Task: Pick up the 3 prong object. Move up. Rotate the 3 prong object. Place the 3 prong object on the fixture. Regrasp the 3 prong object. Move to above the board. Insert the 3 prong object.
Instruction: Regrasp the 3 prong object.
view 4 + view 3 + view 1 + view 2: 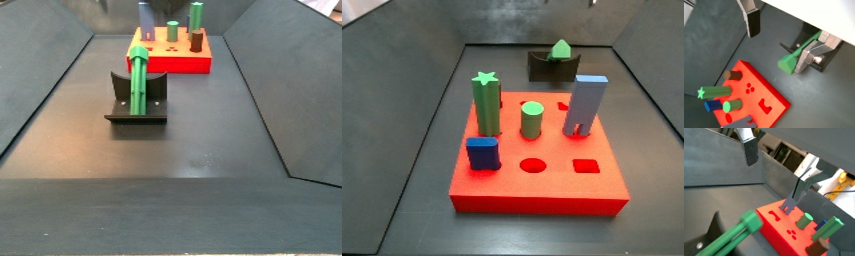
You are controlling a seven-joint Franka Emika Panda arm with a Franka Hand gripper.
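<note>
The 3 prong object (pixel 139 84) lies lengthwise in the notch of the fixture (pixel 138 116), a long green bar resting on the dark bracket with one end pointing toward the camera in a side view (pixel 560 48). In both wrist views it shows as a green bar over the fixture (pixel 811 55), its end face toward the lens (pixel 787 64), (pixel 731 237). Nothing grips it.

The gripper (pixel 777 37) hangs above the floor, between fixture and board, jaws apart and empty. One finger (pixel 751 22) is a silver plate with a dark pad; the same finger shows in a wrist view (pixel 749 151).

The board (pixel 543 190) sits apart from the fixture on the dark floor, a red slab. Standing in its holes:
- green star-topped post (pixel 486 102)
- short green cylinder (pixel 532 120)
- tall grey-blue block (pixel 587 105)
- dark blue block (pixel 482 153)
- brown piece (pixel 197 42), seen in a side view

Open holes: one round (pixel 533 165), one square (pixel 585 166). A three-lobed hole (pixel 749 89) shows in a wrist view.
</note>
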